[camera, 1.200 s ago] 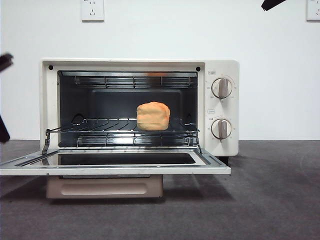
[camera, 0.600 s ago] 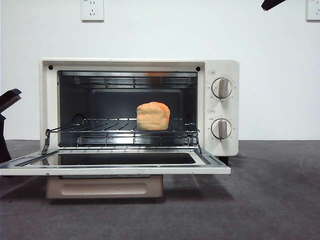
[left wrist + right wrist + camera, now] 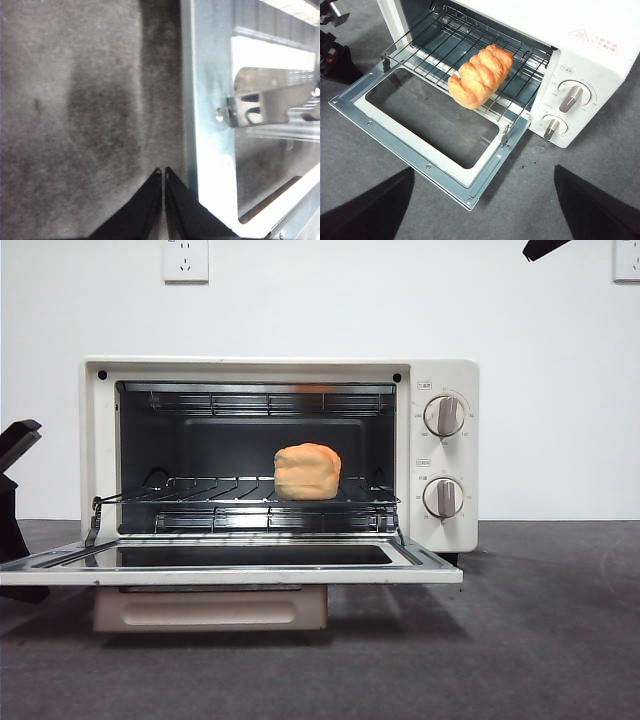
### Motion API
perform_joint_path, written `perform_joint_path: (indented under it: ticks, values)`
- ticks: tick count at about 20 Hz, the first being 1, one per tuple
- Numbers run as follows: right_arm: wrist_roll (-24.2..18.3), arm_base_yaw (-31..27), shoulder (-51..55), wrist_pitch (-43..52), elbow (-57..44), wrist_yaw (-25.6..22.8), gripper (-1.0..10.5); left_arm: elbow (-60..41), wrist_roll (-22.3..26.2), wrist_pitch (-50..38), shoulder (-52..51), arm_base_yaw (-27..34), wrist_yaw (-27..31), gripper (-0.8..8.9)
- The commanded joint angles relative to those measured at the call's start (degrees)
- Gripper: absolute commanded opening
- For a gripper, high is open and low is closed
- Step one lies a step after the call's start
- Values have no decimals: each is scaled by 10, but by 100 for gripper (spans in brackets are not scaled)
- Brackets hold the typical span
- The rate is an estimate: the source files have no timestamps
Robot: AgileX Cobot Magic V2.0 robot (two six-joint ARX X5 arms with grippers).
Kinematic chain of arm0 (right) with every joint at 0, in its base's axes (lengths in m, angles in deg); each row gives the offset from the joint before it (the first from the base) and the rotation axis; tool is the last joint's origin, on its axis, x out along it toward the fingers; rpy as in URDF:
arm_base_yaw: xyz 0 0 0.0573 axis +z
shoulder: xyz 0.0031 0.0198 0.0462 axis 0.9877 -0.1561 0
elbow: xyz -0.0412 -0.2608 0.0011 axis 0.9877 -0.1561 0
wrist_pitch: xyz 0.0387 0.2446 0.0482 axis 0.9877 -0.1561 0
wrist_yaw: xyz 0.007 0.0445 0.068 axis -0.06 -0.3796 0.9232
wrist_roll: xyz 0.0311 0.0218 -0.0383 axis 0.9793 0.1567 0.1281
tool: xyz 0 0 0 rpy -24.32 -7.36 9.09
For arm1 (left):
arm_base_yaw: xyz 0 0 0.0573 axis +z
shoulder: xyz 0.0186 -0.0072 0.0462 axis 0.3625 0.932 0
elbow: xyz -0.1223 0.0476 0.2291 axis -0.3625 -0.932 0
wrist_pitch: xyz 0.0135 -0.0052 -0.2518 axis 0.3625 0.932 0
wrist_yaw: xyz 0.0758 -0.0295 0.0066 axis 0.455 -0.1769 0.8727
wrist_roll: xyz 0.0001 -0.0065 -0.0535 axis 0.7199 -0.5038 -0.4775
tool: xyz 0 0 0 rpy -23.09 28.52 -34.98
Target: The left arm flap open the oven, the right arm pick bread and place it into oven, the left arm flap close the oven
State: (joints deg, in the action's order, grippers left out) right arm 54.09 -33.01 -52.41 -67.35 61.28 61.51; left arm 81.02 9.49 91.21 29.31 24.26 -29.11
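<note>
The cream-white oven (image 3: 445, 445) stands with its door (image 3: 230, 577) flapped down flat. The golden bread (image 3: 307, 471) lies on the wire rack (image 3: 200, 490) inside, toward the right; the right wrist view shows the bread (image 3: 480, 75) lying front to back on the rack. My left gripper (image 3: 161, 172) is shut and empty, pointing down at the table close beside the door's metal edge (image 3: 210, 125); in the front view the left gripper (image 3: 22, 593) is at the far left. My right gripper (image 3: 484, 169) hangs open and empty above and in front of the oven (image 3: 580, 30).
Dark grey felt covers the table (image 3: 540, 640). Two round knobs (image 3: 443, 415) sit on the oven's right panel. A white wall with sockets (image 3: 185, 258) stands behind. The right arm shows only as a black tip (image 3: 545, 248) at the top right.
The left arm has come in from the left edge and dropped lower beside the open door's left end. Oven, bread and right arm have stayed where they were.
</note>
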Motion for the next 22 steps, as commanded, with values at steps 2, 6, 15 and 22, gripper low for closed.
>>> perform_joint_path:
  ticks: [2, 6, 15, 22]
  values:
    - [-2, 6, -4, 4, 4, -3, 444, 4, 0, -13, 9, 0, -85, 14]
    - [-2, 6, -4, 4, 4, -3, 444, 4, -14, -36, 9, 3, -125, 15]
    - [7, 6, -4, 4, 4, -3, 444, 4, -106, -160, 8, 32, -165, 15]
    - [13, 6, -4, 4, 4, -3, 444, 4, -179, -282, 8, 36, -163, 15]
